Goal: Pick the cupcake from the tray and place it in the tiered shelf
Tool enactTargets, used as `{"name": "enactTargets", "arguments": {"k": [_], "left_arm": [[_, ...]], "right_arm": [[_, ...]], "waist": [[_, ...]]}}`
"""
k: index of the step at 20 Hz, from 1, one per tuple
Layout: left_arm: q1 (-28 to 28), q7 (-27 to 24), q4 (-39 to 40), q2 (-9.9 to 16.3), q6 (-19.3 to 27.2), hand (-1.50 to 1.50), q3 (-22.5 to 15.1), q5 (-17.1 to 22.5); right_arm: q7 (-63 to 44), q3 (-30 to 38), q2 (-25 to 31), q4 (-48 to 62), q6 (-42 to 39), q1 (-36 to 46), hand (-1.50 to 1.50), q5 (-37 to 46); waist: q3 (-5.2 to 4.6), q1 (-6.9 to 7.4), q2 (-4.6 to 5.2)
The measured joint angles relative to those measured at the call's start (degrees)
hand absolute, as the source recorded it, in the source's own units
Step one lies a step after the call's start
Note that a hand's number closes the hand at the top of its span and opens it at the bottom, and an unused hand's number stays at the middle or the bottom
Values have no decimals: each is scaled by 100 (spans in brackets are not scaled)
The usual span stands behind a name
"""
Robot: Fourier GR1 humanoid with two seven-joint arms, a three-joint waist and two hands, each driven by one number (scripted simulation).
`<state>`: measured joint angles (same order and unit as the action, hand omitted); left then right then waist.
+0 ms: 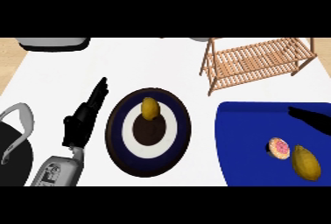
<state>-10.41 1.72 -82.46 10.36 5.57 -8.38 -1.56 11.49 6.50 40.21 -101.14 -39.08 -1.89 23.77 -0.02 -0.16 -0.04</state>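
- The right hand shows only as a dark shape coming in over the blue tray's right edge. I cannot tell how it is held.
- It is near the cupcake but not touching it, and it holds nothing I can see.
- The cupcake, with its pink top, sits near the tray's middle, tipped so the top faces up at us.
- A lemon lies just beside the cupcake, maybe touching it. I think the hand should come down on the side away from the lemon, so the lemon does not get bumped or grabbed too.
- It should go slowly and close round the cake's sides, not squash the top.
- The tiered shelf stands near the bench's far right corner, past the tray's far edge. The lift should go high enough to clear its wooden rail.
- The left hand rests on the left part of the bench, fingers straight and holding nothing.
- A plate with another lemon sits in the middle. Leave it be.
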Motion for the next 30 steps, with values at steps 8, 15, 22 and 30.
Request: {"name": "enactTargets", "arguments": {"k": [8, 15, 22, 30], "left_arm": [[56, 13, -64, -145, -158, 0, 170, -188], [268, 26, -280, -221, -298, 0, 242, -304], [109, -52, -55, -361, -364, 0, 384, -417], [39, 3, -18, -414, -489, 0, 502, -479]], "right_arm": [[127, -27, -419, 190, -71, 140, -150, 732], [398, -67, -641, 460, 77, 174, -150, 1371], [556, -74, -871, 672, 175, 258, -150, 1827], [964, -200, -1063, 1456, 612, 463, -150, 2405]], "waist": [[2, 11, 2], [2, 17, 1], [1, 11, 2], [1, 18, 5]]}}
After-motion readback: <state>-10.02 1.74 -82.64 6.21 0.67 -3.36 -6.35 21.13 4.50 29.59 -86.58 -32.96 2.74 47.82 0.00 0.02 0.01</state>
